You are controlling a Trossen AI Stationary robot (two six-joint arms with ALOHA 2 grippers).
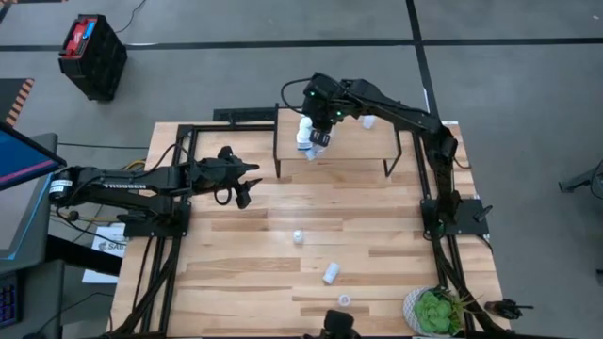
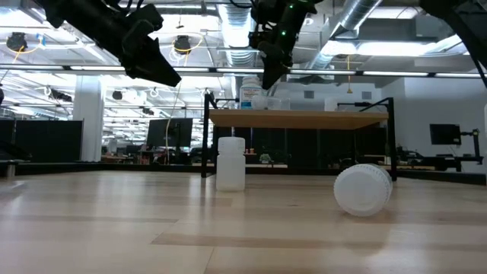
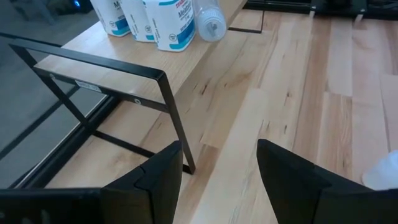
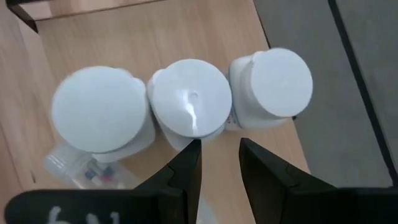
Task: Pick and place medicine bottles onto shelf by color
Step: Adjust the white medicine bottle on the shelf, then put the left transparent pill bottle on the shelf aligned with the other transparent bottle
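Right gripper (image 4: 217,163) above shelved bottles (image 4: 189,106).

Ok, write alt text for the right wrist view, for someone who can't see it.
Seen from directly above, three white-capped medicine bottles stand in a row on the shelf, near its edge, with grey floor beyond. The right gripper hangs over them, its two dark fingers apart and empty. A clear bottle lies on its side beside the row.
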